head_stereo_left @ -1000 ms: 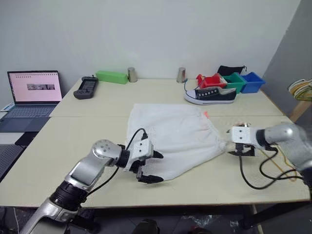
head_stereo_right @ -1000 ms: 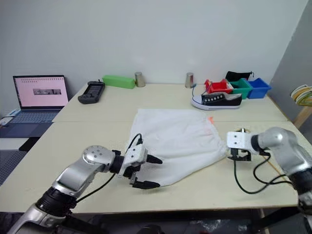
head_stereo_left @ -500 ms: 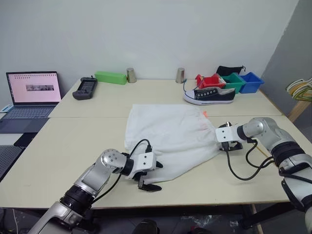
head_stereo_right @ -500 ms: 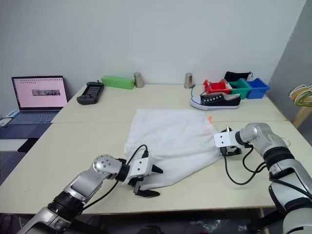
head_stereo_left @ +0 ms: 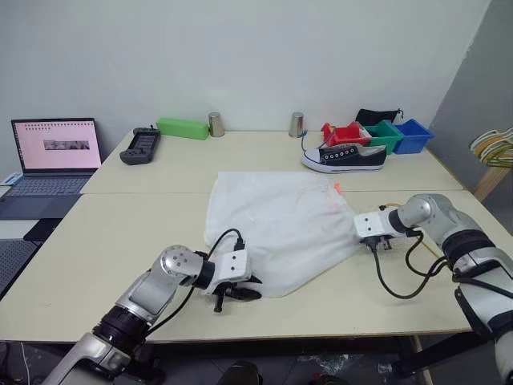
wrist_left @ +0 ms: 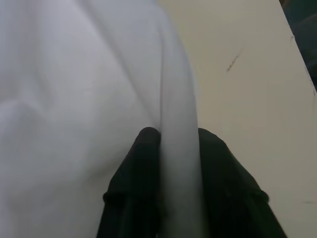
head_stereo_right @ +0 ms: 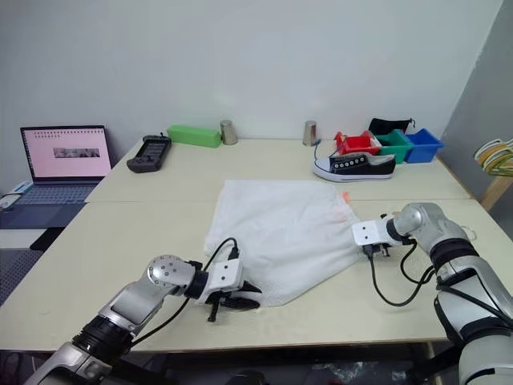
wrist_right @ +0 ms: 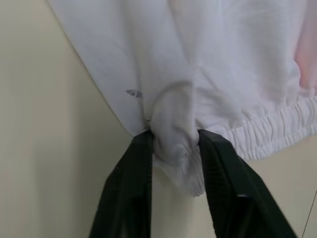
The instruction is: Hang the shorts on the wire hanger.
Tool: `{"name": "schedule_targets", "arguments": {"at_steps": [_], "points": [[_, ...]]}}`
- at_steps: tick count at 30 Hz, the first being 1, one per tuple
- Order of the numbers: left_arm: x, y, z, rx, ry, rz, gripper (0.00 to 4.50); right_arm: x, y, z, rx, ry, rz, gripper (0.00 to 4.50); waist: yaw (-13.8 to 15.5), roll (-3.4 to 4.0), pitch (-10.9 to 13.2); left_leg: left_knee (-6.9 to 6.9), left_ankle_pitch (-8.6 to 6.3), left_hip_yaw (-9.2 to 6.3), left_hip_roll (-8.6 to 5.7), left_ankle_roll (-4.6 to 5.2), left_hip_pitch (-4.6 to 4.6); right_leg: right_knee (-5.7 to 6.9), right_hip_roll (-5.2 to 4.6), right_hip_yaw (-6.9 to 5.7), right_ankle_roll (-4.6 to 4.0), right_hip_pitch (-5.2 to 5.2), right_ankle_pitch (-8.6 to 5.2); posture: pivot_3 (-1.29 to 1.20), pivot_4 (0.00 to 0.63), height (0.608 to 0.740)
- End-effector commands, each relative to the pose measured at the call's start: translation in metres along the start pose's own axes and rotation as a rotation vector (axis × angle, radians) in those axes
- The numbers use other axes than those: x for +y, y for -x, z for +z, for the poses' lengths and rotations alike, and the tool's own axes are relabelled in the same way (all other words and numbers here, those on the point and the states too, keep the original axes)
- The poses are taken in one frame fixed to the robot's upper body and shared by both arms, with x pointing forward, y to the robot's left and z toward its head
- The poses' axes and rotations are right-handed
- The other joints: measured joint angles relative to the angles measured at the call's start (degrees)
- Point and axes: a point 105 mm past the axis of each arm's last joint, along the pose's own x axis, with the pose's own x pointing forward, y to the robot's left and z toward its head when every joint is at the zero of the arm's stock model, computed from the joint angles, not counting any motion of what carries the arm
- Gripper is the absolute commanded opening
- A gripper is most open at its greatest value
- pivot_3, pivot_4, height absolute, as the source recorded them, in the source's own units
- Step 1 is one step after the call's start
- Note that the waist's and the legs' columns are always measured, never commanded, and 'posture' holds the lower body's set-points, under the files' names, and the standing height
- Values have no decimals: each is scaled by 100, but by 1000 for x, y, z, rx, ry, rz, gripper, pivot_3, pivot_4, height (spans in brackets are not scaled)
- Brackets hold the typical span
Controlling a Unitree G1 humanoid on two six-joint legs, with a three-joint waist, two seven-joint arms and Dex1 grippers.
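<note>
At the left, the left gripper (head_stereo_left: 240,293) is pinching a fold at the near edge of the shorts (head_stereo_left: 280,220), its two black fingers (wrist_left: 140,163) closed tightly on the white cloth. The shorts are lying spread flat on the table (head_stereo_left: 144,233), their orange-red tag (head_stereo_left: 337,188) facing the far side. Farther right, the right gripper (head_stereo_left: 377,245) is clamping a bunched corner of the elastic waistband between its fingers (wrist_right: 218,163). The task is judged to be at an early stage: both grips are made, but the garment is not yet lifted, and threading it onto the wire hanger is remaining. A thin orange wire, possibly that hanger, is lying on the table beside the right arm, too faint to confirm. Toward the far right, a red bin (head_stereo_left: 349,132), a green bin (head_stereo_left: 388,133) and a blue bin (head_stereo_left: 414,134) are standing in a row behind a sneaker (head_stereo_left: 345,156); their contents cannot be determined.
</note>
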Motion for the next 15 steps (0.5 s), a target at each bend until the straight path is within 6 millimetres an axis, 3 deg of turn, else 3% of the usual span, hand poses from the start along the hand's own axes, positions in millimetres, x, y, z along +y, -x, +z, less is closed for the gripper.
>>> {"name": "schedule_targets", "arguments": {"at_steps": [1,2,10,12,15], "points": [[8,8,-9,46,10,36,152,-16,9,3,-6,-1,-61,293,-1,0,0,0,0,0,0,0,0,0,0,0,0,0,0,335,0,740],[9,8,-9,45,10,36,0,-16,9,3,-10,-3,-59,14,-3,0,0,0,0,0,0,0,0,0,0,0,0,0,0,334,0,740],[24,23,-16,74,-1,97,0,-12,14,18,-130,-94,-38,14,3,3,1,-1,0,-3,0,0,-1,0,0,-2,0,-1,0,340,0,740],[32,36,-22,97,6,133,0,-3,20,27,-188,-122,-4,14,19,2,1,-1,0,-7,-1,0,-3,0,0,-5,0,-1,0,343,0,740],[34,62,-38,166,3,150,0,26,35,50,-268,-140,96,14,33,4,1,-1,-1,-24,0,1,-11,0,2,-20,0,-3,0,346,0,740]]}}
